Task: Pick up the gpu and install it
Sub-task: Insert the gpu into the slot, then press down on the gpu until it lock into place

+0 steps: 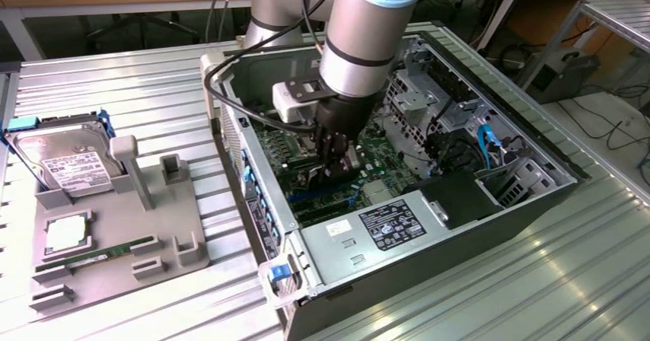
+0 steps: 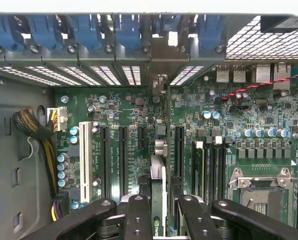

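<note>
1. I'm down inside the open computer case (image 1: 528, 170), which lies on its side on the slatted metal counter (image 1: 132, 82).
2. My hand (image 2: 159, 212) is pinching the graphics card (image 2: 159, 190); the fingers (image 2: 137, 215) sit on either side of it and grip the thin card edge-on.
3. The card stands upright over the green motherboard (image 2: 229, 125), in line with the row of long black slots (image 2: 122, 160) below it.
4. In the wrist view its metal bracket end points toward the back wall of the case, where the blue slot clips (image 2: 83, 30) run in a row.
5. I can't tell whether the card's edge is touching a slot or just above one.
6. In the exterior view my hand (image 1: 336, 162) hangs over the middle of the board, with the card (image 1: 340, 175) dark between the fingers.
7. Towards the exterior view's left, on the counter, a grey holder tray (image 1: 122, 257) carries a hard drive (image 1: 66, 162), a green memory stick (image 1: 97, 253) and a square processor chip (image 1: 63, 231).
8. The power supply (image 1: 391, 223) with its label sits at the near end of the case.
</note>
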Robot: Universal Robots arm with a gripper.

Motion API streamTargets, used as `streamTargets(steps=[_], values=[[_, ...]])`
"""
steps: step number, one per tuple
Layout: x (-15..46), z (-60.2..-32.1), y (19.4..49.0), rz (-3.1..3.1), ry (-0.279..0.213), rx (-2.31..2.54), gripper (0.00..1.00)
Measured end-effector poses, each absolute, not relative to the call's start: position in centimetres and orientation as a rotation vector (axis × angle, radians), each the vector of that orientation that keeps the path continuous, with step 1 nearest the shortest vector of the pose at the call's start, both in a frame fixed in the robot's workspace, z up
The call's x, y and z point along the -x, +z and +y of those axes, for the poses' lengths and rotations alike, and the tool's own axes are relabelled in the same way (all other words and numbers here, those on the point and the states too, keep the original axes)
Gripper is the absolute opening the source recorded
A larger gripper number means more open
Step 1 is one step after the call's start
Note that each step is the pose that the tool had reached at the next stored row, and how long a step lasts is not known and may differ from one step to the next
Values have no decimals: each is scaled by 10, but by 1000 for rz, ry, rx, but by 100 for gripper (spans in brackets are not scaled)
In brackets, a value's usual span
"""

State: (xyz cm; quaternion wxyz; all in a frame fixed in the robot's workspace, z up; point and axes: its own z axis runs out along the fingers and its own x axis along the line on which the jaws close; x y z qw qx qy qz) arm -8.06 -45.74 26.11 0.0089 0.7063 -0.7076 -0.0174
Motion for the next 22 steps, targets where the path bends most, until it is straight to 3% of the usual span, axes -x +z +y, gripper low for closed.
streamTargets(steps=[13, 15, 22], values=[[81, -457, 256, -2211, -55, -2207, 26], [81, -457, 257, -2210, -54, -2206, 34], [81, -457, 286, -2207, -54, -2210, 34]])
